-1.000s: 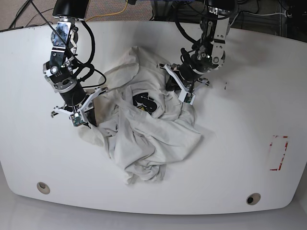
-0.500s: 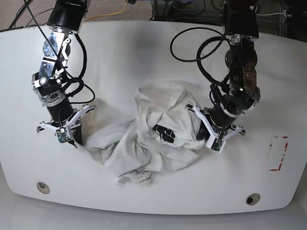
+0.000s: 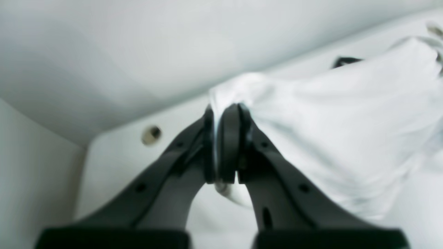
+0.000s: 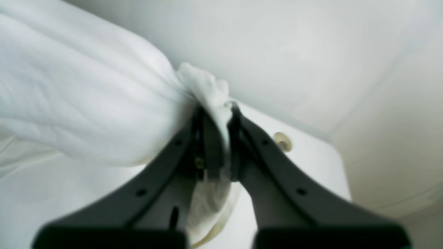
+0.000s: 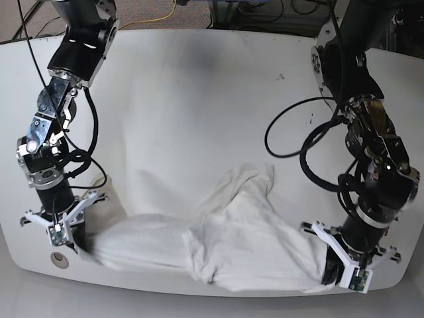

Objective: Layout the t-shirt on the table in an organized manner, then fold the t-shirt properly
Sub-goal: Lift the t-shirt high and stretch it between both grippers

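Observation:
The off-white t-shirt (image 5: pixel 218 248) lies stretched in a rumpled band along the front of the white table (image 5: pixel 199 99), with a bunched peak (image 5: pixel 255 175) near its middle. In the base view, my right gripper (image 5: pixel 75 240) is shut on the shirt's left end and my left gripper (image 5: pixel 329 275) is shut on its right end. The left wrist view shows the left gripper (image 3: pixel 224 112) pinching a fold of the t-shirt (image 3: pixel 328 114). In the right wrist view, the right gripper (image 4: pixel 216 116) clamps a bunched edge of the t-shirt (image 4: pixel 86 97).
A grey grommet hole (image 5: pixel 59 259) sits just in front of my right gripper, near the table's front edge; it also shows as the grommet (image 4: pixel 283 141) in the right wrist view. Another grommet (image 3: pixel 151 134) lies beyond my left gripper. Cables (image 5: pixel 165 13) run behind the table.
Both arms have pulled toward the front edge and further apart, dragging the shirt with them. The crumpled heap from mid-table is now drawn out into a long band.

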Controlling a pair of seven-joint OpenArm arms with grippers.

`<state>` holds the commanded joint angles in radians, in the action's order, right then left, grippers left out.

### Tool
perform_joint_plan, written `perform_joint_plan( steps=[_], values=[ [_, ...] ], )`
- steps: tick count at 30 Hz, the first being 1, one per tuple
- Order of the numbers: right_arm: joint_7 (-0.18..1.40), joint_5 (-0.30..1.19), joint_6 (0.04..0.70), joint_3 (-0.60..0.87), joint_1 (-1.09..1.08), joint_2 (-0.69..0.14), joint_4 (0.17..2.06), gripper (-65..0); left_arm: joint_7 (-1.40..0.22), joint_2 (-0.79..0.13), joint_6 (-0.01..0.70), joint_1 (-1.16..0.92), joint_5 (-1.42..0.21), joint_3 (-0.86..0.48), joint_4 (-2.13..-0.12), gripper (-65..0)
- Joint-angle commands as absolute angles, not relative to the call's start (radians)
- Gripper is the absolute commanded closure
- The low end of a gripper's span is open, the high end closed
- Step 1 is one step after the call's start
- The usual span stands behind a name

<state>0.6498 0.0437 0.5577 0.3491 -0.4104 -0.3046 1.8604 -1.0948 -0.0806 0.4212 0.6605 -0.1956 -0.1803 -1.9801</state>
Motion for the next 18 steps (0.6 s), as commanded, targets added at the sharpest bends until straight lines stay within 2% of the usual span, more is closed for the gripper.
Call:
perform_joint_plan(
  steps=[7, 18],
  values=[
    [0.753, 0.044, 0.608, 0.351, -0.555, -0.366, 1.906, 0.0, -1.196, -0.081, 0.421, 0.901, -0.196, -0.277, -1.982, -0.6],
    [0.854, 0.044, 0.613, 0.340, -0.797, -0.397, 1.905, 0.0, -1.228, -0.096, 0.421, 1.210, -0.191, -0.283, -1.943, -0.6]
  ],
)
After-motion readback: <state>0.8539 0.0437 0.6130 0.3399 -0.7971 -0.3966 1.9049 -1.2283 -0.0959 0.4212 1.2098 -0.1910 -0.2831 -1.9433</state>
